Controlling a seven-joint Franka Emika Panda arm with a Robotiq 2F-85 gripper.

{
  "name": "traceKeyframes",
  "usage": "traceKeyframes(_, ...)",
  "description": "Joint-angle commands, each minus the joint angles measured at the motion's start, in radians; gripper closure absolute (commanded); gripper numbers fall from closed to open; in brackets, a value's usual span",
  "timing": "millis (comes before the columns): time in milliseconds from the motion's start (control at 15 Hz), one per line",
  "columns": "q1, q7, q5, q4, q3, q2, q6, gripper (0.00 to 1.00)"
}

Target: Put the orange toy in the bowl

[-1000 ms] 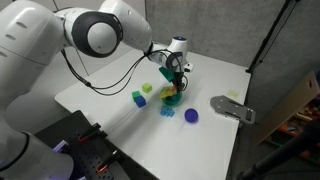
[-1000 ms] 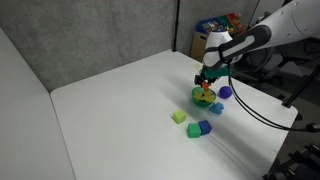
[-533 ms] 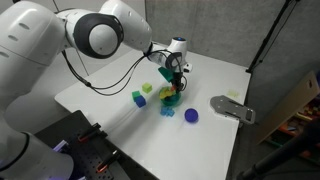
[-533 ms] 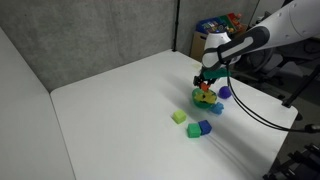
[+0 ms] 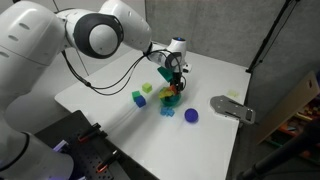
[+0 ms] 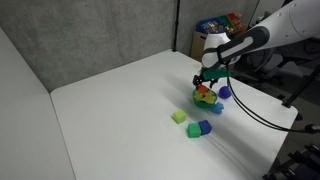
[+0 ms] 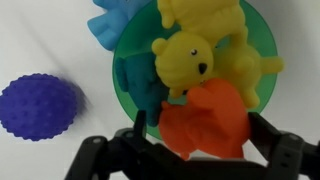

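Observation:
The orange toy (image 7: 205,125) lies at the near edge of the green bowl (image 7: 124,62), against a yellow bear (image 7: 185,58) and a teal toy (image 7: 143,88) inside it. My gripper (image 7: 198,128) hangs directly over the bowl with its jaws open on either side of the orange toy. A gap shows between the left finger (image 7: 140,120) and the toy. In both exterior views the gripper (image 5: 174,80) (image 6: 207,80) stands just above the bowl (image 6: 203,99), and a spot of orange toy (image 6: 206,91) shows under it.
A dark blue spiky ball (image 7: 40,105) (image 5: 191,115) lies just beside the bowl. A grey flat metal object (image 5: 232,107) is further off. A yellow-green block (image 6: 179,116), a blue block (image 6: 204,126), a green block (image 6: 194,130) and a light blue toy (image 7: 112,22) lie around the bowl.
The jaws have spread apart and the orange toy now rests in the bowl between them. The arm has stayed in place.

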Motion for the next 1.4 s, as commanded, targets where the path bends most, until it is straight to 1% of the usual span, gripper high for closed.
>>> traceKeyframes(0, -0.012, -0.036, 0.015, -0.004, 0.012, -0.033, -0.031, 0.00)
traceKeyframes(333, -0.034, -0.095, 0.043, -0.042, 0.047, -0.090, -0.002, 0.00)
traceKeyframes(600, -0.049, -0.149, 0.063, -0.071, 0.069, -0.131, -0.015, 0.00)
traceKeyframes(1000, -0.035, -0.181, 0.036, -0.173, 0.058, -0.221, -0.069, 0.00)
traceKeyframes(1333, -0.013, -0.152, 0.015, -0.278, 0.039, -0.324, -0.127, 0.00)
